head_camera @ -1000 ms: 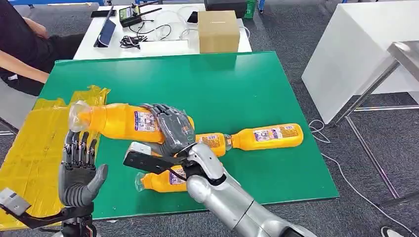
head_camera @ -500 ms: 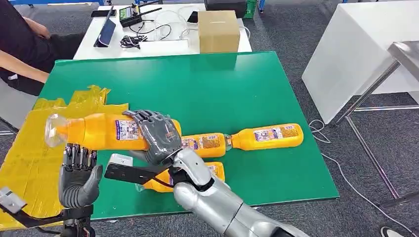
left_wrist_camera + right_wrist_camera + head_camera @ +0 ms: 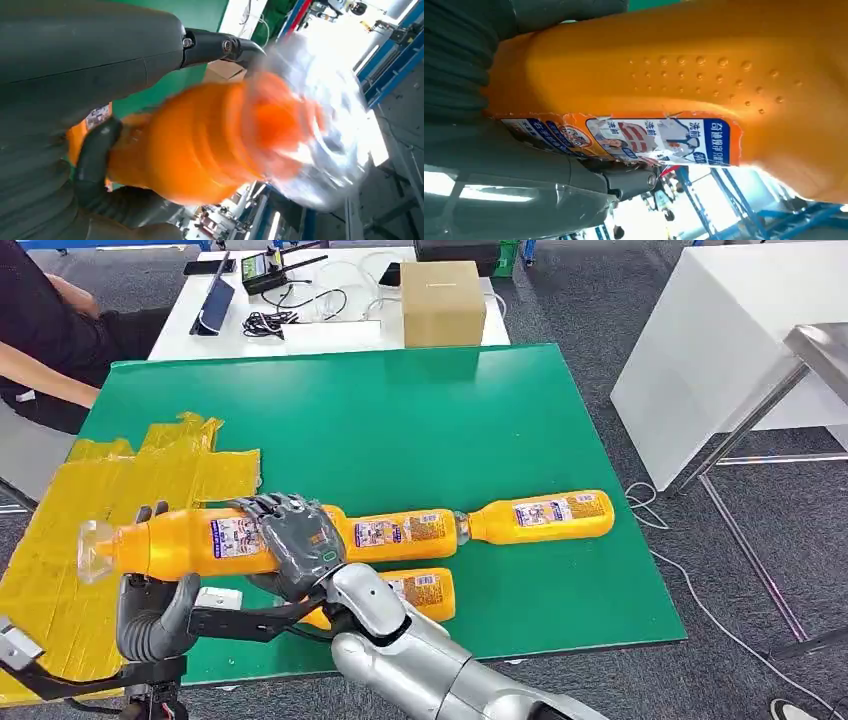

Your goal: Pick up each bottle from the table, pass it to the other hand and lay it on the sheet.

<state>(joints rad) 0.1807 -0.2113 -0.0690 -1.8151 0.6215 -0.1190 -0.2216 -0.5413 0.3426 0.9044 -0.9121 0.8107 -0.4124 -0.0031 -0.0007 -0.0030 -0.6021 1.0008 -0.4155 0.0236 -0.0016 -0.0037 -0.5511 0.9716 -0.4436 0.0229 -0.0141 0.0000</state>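
1. Green counter (image 3: pixel 480 420) in the head view, with the yellow sheet (image 3: pixel 60 540) hanging over its left end and nothing lying on it that I can see. My right robot hand (image 3: pixel 290 540) is wrapped around the middle of the held bottle (image 3: pixel 180 545), holding it level above the sheet's edge. My left robot hand (image 3: pixel 155 605) sits just under the cap end with fingers coming up behind it. Three more bottles wait on the green: one just beside the held one (image 3: pixel 400 532), one further right (image 3: pixel 540 517), one nearer me (image 3: pixel 420 590).
2. Left wrist view: the bottle's blurry neck sits right against the left robot hand, thumb and dark fingers on either side. Can't tell if it's actually gripping.
3. Right wrist view: the bottle's orange body and label are pressed into the palm, firmly gripped.
4. My read: first handover underway, nothing laid down, three bottles left.
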